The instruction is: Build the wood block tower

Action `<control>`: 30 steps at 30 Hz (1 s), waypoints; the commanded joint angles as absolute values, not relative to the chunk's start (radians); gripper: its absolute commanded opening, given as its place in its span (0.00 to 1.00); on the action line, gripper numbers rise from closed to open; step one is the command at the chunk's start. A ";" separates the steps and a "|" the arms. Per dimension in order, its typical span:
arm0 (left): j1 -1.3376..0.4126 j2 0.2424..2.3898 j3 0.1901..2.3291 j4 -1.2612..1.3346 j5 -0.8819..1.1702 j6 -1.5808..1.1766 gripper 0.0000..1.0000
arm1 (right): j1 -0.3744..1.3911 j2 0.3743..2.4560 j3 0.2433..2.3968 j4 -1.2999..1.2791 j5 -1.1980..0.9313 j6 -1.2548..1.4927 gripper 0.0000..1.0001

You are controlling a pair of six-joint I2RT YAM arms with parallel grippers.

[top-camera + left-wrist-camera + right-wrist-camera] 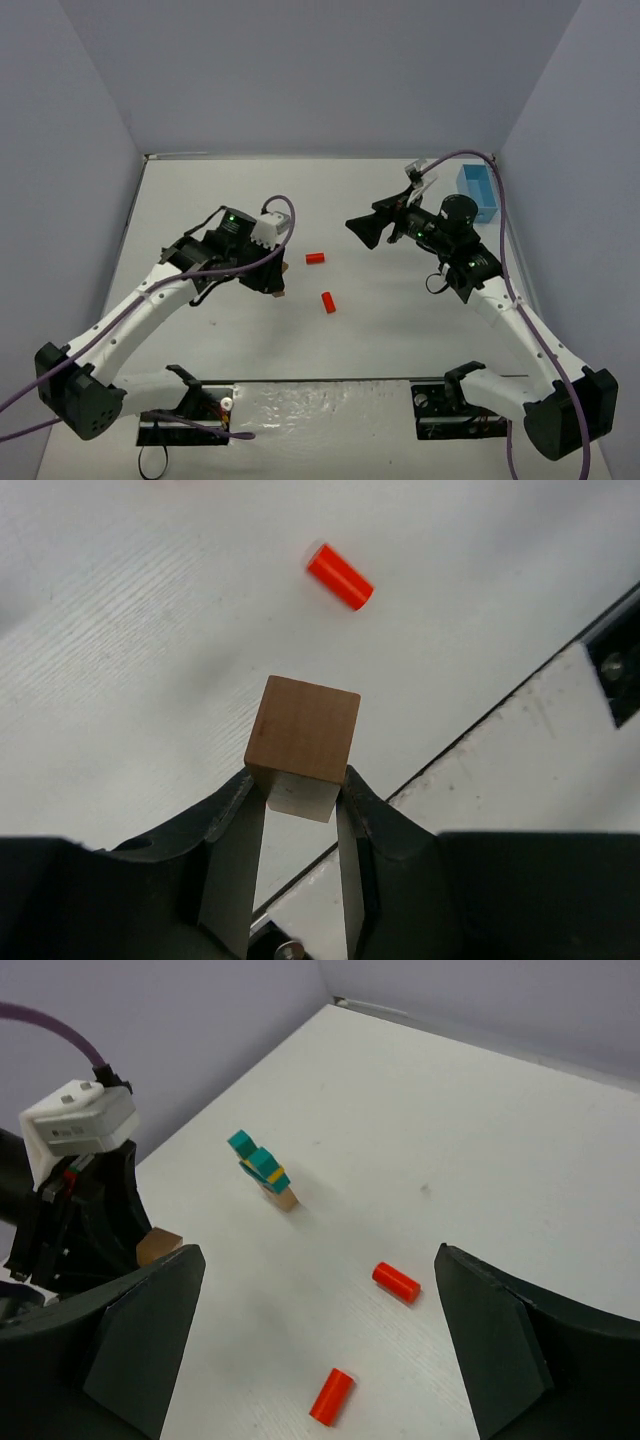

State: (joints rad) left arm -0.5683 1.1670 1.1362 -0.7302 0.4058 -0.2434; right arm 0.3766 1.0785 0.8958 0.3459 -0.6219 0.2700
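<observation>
My left gripper (300,780) is shut on a tan wooden cube (305,725), pinched by its lower end; in the top view this gripper (277,284) is left of centre. A small leaning stack (265,1172) with a tan base and yellow and teal pieces stands beyond it, seen only in the right wrist view. Two red cylinders lie loose on the table (316,258) (328,302); they also show in the right wrist view (396,1281) (331,1396), and one in the left wrist view (340,577). My right gripper (358,228) (318,1260) is open and empty, to the right of the cylinders.
A light-blue bin (477,192) stands at the back right by the wall. The table's front edge and a dark seam (500,705) run some way in front of the left gripper. Walls close the table on three sides.
</observation>
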 commanded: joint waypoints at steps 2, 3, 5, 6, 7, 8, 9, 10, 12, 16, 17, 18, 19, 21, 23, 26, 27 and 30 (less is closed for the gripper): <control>-0.648 1.315 1.180 -0.804 0.133 -0.270 0.00 | 0.360 1.002 0.846 0.307 -0.479 0.225 0.97; -0.650 1.346 1.179 -0.802 0.116 -0.269 0.00 | 0.358 0.993 0.838 0.297 -0.478 0.221 0.97; -0.652 1.406 1.179 -0.801 0.083 -0.267 0.00 | 0.356 0.974 0.822 0.283 -0.468 0.212 0.97; -0.652 1.432 1.184 -0.801 0.060 -0.253 0.00 | 0.355 0.966 0.811 0.279 -0.460 0.209 0.98; -0.653 1.457 1.192 -0.802 0.041 -0.243 0.00 | 0.354 0.959 0.803 0.278 -0.454 0.205 0.98; -0.653 1.489 1.202 -0.801 0.028 -0.232 0.00 | 0.353 0.953 0.792 0.277 -0.449 0.203 0.98; -0.653 1.528 1.211 -0.800 0.017 -0.218 0.00 | 0.352 0.946 0.777 0.276 -0.446 0.201 0.98; -0.656 1.557 1.220 -0.798 0.009 -0.203 0.00 | 0.350 0.943 0.767 0.275 -0.445 0.200 0.98; -0.661 1.613 1.250 -0.796 -0.027 -0.155 0.00 | 0.348 0.940 0.753 0.272 -0.446 0.199 0.98; -0.666 1.747 1.310 -0.774 -0.036 -0.052 0.00 | 0.341 0.936 0.732 0.270 -0.445 0.194 0.98; -0.665 1.770 1.322 -0.774 -0.032 -0.034 0.00 | 0.339 0.934 0.729 0.270 -0.445 0.193 0.98; -0.664 1.793 1.334 -0.775 -0.028 -0.021 0.00 | 0.336 0.933 0.727 0.270 -0.445 0.192 0.98; -0.664 1.807 1.341 -0.775 -0.029 -0.012 0.00 | 0.336 0.932 0.727 0.268 -0.449 0.190 0.98; -0.666 1.841 1.356 -0.775 -0.025 -0.002 0.04 | 0.330 0.926 0.725 0.267 -0.454 0.188 0.98; -0.666 1.857 1.361 -0.776 -0.034 0.023 0.13 | 0.330 0.917 0.720 0.263 -0.454 0.181 0.98; -0.666 1.853 1.364 -0.778 -0.040 0.028 0.22 | 0.327 0.909 0.714 0.260 -0.454 0.174 0.99; -0.665 1.846 1.364 -0.776 -0.035 0.026 0.27 | 0.326 0.908 0.712 0.259 -0.454 0.172 0.99; -0.666 1.812 1.370 -0.780 -0.027 0.018 0.39 | 0.325 0.911 0.714 0.257 -0.458 0.171 0.99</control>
